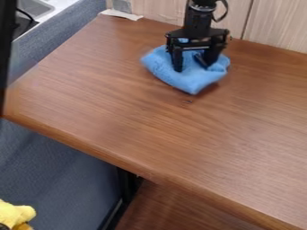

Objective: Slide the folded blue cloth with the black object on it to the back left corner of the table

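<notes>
Black gripper [193, 68], one: touching blue cloth [190, 82] lying atop brown table [156, 130]; whether clenching or released, I'm not telling.

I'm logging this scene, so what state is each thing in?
Gripper: pointing down at the cloth, fingers apart; whether it grips the cloth, I can't tell.
Blue cloth: bunched up, not spread flat.
Tabletop: bare wood, uncovered around the cloth.
Yellow toy: cut off by the view's edge.

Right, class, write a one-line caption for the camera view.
Black gripper, fingers apart, at a blue cloth on a wood-grain table.
</notes>
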Controlling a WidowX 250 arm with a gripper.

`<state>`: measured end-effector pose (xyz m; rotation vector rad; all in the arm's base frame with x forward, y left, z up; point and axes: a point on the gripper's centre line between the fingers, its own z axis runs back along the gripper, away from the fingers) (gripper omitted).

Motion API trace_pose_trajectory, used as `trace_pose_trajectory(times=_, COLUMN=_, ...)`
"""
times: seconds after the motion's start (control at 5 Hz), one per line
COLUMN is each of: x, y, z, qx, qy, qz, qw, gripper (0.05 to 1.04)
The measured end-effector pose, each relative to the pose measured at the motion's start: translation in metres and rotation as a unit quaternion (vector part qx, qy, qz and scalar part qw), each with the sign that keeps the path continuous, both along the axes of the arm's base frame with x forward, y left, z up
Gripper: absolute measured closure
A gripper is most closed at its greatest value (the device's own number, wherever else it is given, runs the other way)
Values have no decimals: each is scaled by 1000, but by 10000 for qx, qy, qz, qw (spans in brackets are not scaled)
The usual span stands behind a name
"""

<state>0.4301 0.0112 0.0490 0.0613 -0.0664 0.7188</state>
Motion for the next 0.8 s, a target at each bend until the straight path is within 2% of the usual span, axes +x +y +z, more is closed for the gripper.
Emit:
trace_pose_trajectory(times=0.4, x=15, y=59, z=-2, qx=-113, qy=56, qz=1037, qw=9945, gripper=84)
trace_pose_trajectory(times=0.8, x=8, y=112, z=0, qx=-151, qy=-51, qz=2042, qw=9788, gripper=85)
